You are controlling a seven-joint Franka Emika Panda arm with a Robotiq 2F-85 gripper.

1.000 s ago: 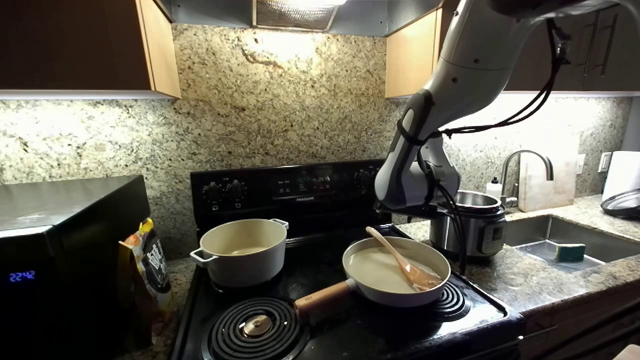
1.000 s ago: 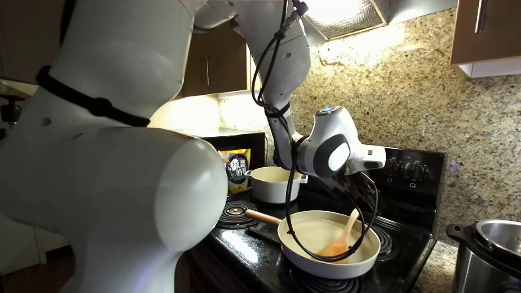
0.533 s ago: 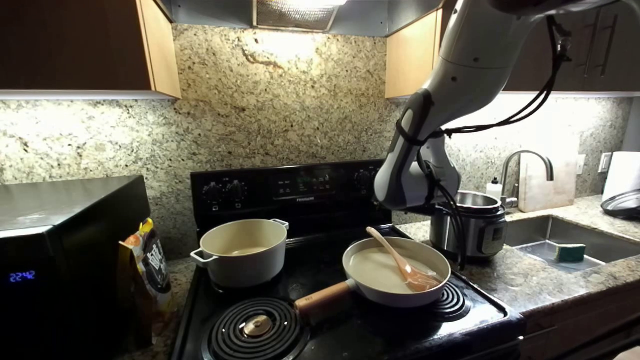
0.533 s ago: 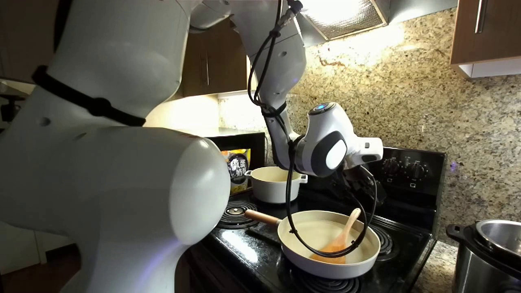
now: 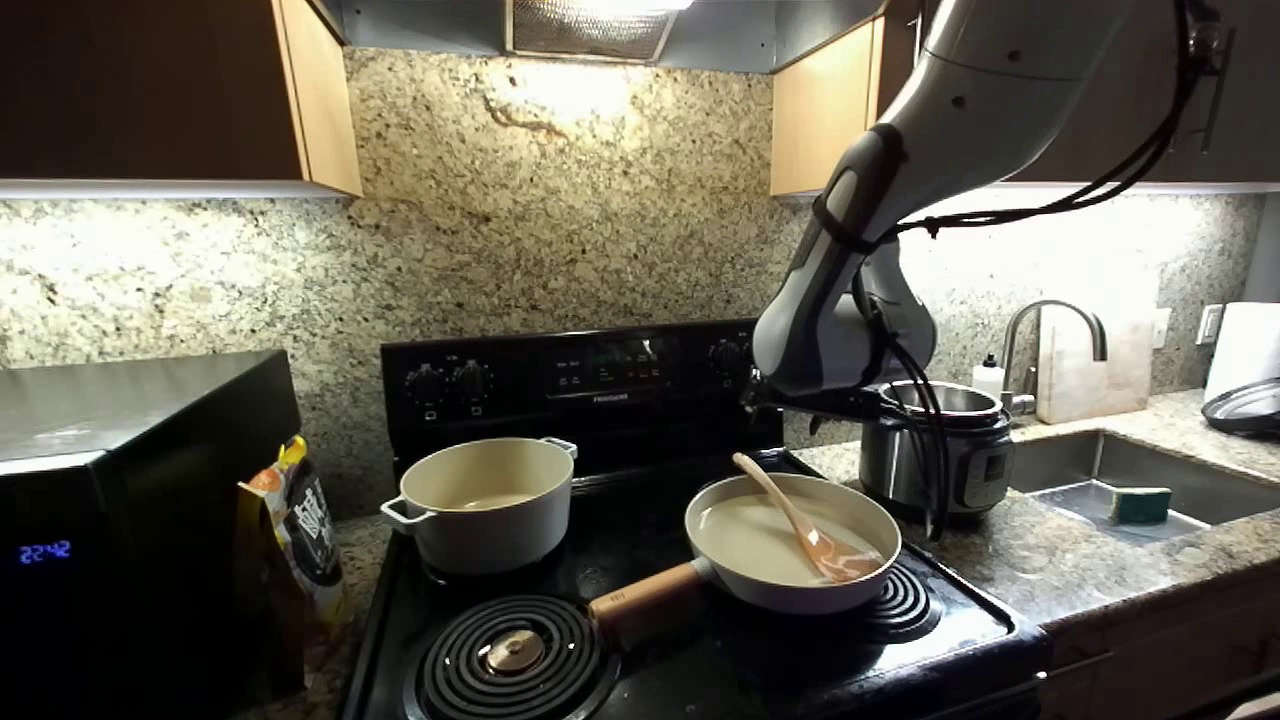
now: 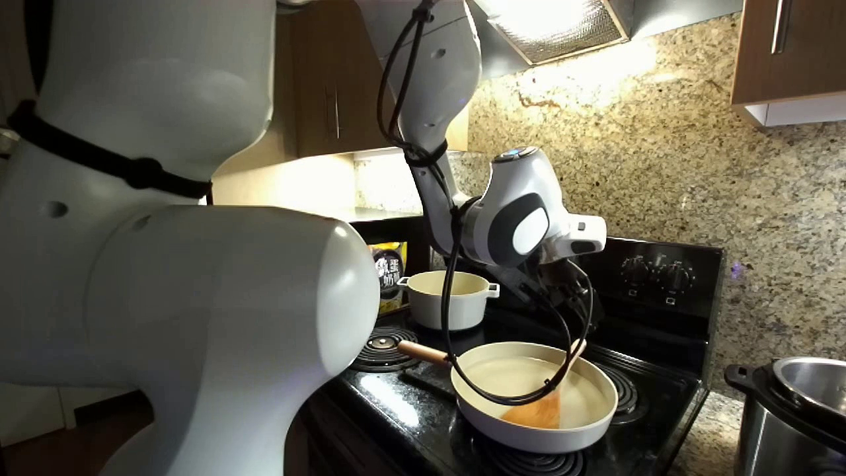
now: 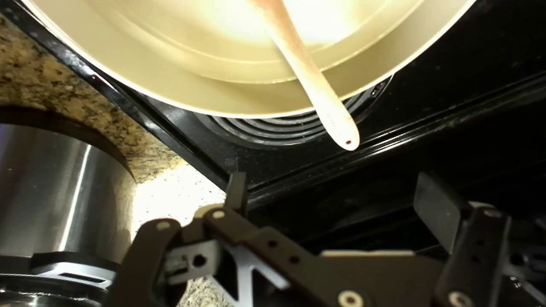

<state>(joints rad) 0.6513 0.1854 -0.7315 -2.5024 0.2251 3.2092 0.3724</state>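
In the wrist view my gripper point(image 7: 332, 192) stands wide open, nothing between its finger pads point(image 7: 437, 209). Nearest to it is a wooden spoon point(image 7: 315, 91), whose handle end lies beyond the jaws and apart from them. The spoon leans in a light-coloured pan point(image 7: 239, 102), handle over the rim, its head down in pale contents. In both exterior views the pan point(image 5: 800, 595) sits on a burner, its wooden handle point(image 5: 650, 590) pointing away from the pressure cooker. A black cable loop hangs in front of the spoon point(image 6: 538, 413) in an exterior view. The gripper there is dark and partly hidden.
A white two-handled pot point(image 5: 490, 535) stands on a back burner. Beside the stove are a steel pressure cooker point(image 5: 930, 480) and a sink point(image 5: 1230, 495) with a sponge point(image 5: 1140, 505). A colourful bag point(image 5: 305, 530) leans near the microwave point(image 5: 130, 560). The stove's control panel point(image 5: 610, 370) rises behind.
The arm has risen a little and drawn back, shifting right in an exterior view and left in the opposite one. The cable loop moved with it. Spoon and pan look unmoved.
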